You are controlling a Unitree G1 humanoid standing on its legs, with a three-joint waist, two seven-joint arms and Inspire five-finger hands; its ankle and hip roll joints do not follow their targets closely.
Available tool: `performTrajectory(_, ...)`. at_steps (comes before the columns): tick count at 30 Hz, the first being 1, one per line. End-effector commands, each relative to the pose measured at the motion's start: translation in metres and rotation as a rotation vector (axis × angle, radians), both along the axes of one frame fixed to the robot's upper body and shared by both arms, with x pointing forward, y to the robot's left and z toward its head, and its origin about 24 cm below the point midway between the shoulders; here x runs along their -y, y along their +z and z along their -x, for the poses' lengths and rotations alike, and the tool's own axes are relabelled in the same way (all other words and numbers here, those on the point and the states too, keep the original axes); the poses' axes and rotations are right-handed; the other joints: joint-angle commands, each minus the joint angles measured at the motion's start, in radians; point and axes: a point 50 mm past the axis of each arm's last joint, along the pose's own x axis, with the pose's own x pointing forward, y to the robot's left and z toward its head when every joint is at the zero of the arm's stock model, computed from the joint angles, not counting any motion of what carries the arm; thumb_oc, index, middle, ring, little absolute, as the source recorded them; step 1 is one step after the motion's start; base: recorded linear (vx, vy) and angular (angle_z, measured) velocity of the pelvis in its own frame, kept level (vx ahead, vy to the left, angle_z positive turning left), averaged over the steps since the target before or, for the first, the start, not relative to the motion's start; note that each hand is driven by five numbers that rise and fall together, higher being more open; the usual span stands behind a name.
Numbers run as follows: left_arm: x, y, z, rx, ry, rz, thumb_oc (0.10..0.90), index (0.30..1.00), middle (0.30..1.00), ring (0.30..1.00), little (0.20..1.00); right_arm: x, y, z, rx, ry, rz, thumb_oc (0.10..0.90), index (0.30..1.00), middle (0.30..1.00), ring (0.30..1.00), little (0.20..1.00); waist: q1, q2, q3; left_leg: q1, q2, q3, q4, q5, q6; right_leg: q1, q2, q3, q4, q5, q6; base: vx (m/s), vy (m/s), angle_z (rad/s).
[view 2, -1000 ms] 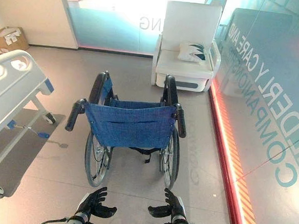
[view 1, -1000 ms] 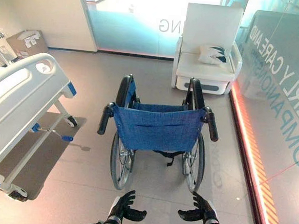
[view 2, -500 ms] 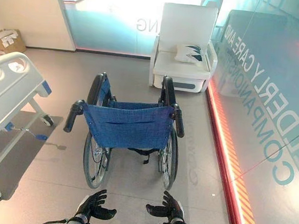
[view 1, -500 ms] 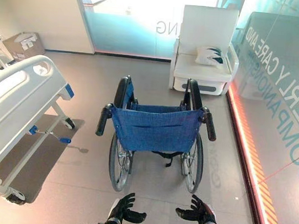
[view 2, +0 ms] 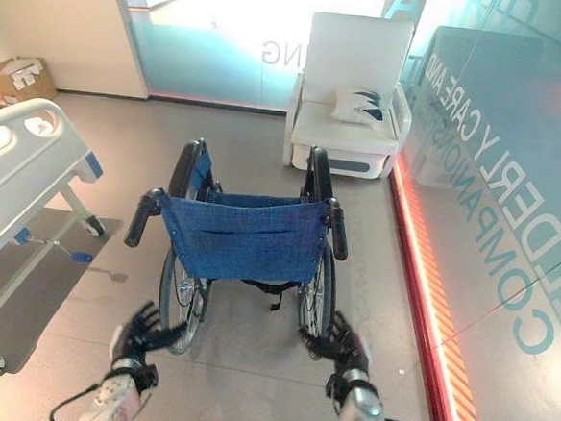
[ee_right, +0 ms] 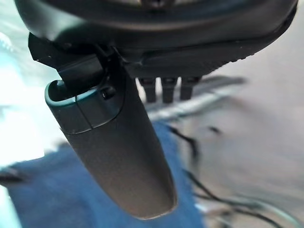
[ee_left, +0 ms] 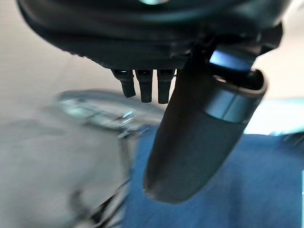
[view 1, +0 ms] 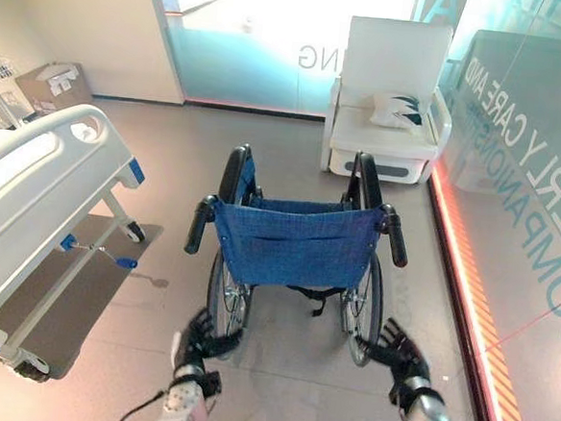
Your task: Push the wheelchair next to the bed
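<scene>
A wheelchair (view 1: 295,245) with a blue fabric back stands in the middle of the floor, its back toward me. Two black push handles stick out, one on the left (view 1: 199,224) and one on the right (view 1: 394,236). The white bed (view 1: 32,183) with blue corners lies to the left. My left hand (view 1: 196,338) is raised below the left wheel, fingers straight, holding nothing. My right hand (view 1: 396,349) is lifted beside the right wheel, fingers spread. Both hands are below the handles and apart from them. The blue back (ee_left: 228,190) fills the space past the left thumb.
A white armchair (view 1: 389,102) with a cushion stands behind the wheelchair. A glass wall with a red floor strip (view 1: 468,281) runs along the right. A cardboard box (view 1: 54,79) sits at the back left. A grey shadow (view 1: 73,292) lies under the bed.
Both hands have risen from the bottom edge and moved forward toward the wheelchair's wheels, spreading slightly outward. The wheelchair has not moved.
</scene>
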Motion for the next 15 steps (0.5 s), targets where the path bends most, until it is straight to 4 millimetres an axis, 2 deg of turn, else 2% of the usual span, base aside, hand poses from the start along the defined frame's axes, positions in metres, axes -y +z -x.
performTrajectory(1, -0.031, 0.056, -0.05, 0.262, 0.095, -0.13, 0.8, 0.9, 0.9, 0.9, 0.9, 0.038, 0.077, -0.053, 0.365, -0.145, 0.096, 0.8, 0.9, 0.9, 0.9, 0.9, 0.012, -0.027, -0.014, -0.029, -0.012, -0.051, 0.005, -0.008, -0.031, 0.074, -0.012, -0.002, 0.008, -0.022, -0.006, 0.0, 0.0, 0.0)
performTrajectory(2, -0.034, 0.06, -0.052, 0.275, 0.102, -0.14, 0.8, 0.9, 0.9, 0.9, 0.9, 0.041, 0.082, -0.055, 0.381, -0.152, 0.108, 0.8, 0.9, 0.9, 0.9, 0.9, 0.012, -0.028, -0.015, -0.028, -0.012, -0.051, 0.005, -0.008, -0.032, 0.075, -0.011, -0.002, 0.008, -0.022, -0.005, 0.03, -0.007, 0.01)
performTrajectory(4, -0.054, 0.096, -0.067, 0.391, 0.141, -0.226, 0.8, 0.9, 0.9, 0.9, 0.9, 0.057, 0.123, -0.068, 0.513, -0.192, 0.157, 0.8, 0.9, 0.9, 0.9, 0.9, 0.009, -0.028, -0.026, -0.026, -0.013, -0.052, 0.005, -0.01, -0.031, 0.076, -0.011, 0.003, 0.008, -0.024, -0.005, 0.04, -0.003, 0.01)
performTrajectory(5, -0.055, 0.1, -0.069, 0.399, 0.143, -0.232, 0.8, 0.9, 0.9, 0.9, 0.9, 0.058, 0.128, -0.07, 0.525, -0.194, 0.163, 0.8, 0.9, 0.9, 0.9, 0.9, 0.009, -0.028, -0.026, -0.026, -0.013, -0.052, 0.005, -0.01, -0.031, 0.076, -0.011, 0.003, 0.008, -0.024, -0.005, 0.0, 0.0, 0.0)
performTrajectory(9, -0.065, 0.142, -0.085, 0.499, 0.144, -0.357, 0.8, 0.9, 0.9, 0.9, 0.9, 0.056, 0.175, -0.083, 0.655, -0.229, 0.32, 0.8, 0.9, 0.9, 0.9, 0.9, 0.003, -0.026, -0.034, -0.027, -0.014, -0.051, 0.005, -0.009, -0.032, 0.074, -0.011, 0.01, 0.008, -0.026, -0.002, 0.0, 0.0, 0.0)
performTrajectory(10, -0.066, 0.147, -0.087, 0.508, 0.146, -0.371, 0.8, 0.9, 0.9, 0.9, 0.9, 0.056, 0.18, -0.084, 0.664, -0.233, 0.333, 0.8, 0.9, 0.9, 0.9, 0.9, 0.003, -0.026, -0.034, -0.027, -0.014, -0.051, 0.005, -0.009, -0.032, 0.074, -0.011, 0.01, 0.008, -0.026, -0.001, 0.0, 0.0, 0.0)
performTrajectory(13, -0.071, 0.181, -0.099, 0.569, 0.127, -0.465, 0.8, 0.9, 0.9, 0.9, 0.9, 0.055, 0.209, -0.093, 0.735, -0.231, 0.4, 0.8, 0.9, 0.9, 0.9, 0.9, 0.003, -0.025, -0.04, -0.027, -0.016, -0.053, 0.005, -0.008, -0.031, 0.075, -0.011, 0.01, 0.008, -0.029, -0.001, 0.0, 0.0, 0.0)
performTrajectory(14, -0.071, 0.184, -0.1, 0.572, 0.123, -0.474, 0.8, 0.9, 0.9, 0.9, 0.9, 0.054, 0.212, -0.094, 0.742, -0.23, 0.402, 0.8, 0.9, 0.9, 0.9, 0.9, 0.003, -0.025, -0.039, -0.027, -0.015, -0.053, 0.005, -0.008, -0.032, 0.075, -0.011, 0.009, 0.008, -0.029, -0.001, 0.0, 0.0, 0.0)
performTrajectory(15, -0.071, 0.196, -0.105, 0.596, 0.096, -0.509, 0.8, 0.9, 0.9, 0.9, 0.9, 0.051, 0.222, -0.097, 0.775, -0.214, 0.411, 0.8, 0.9, 0.9, 0.9, 0.9, 0.005, -0.025, -0.041, -0.028, -0.015, -0.053, 0.005, -0.009, -0.033, 0.076, -0.011, 0.007, 0.008, -0.031, 0.001, 0.0, 0.0, 0.0)
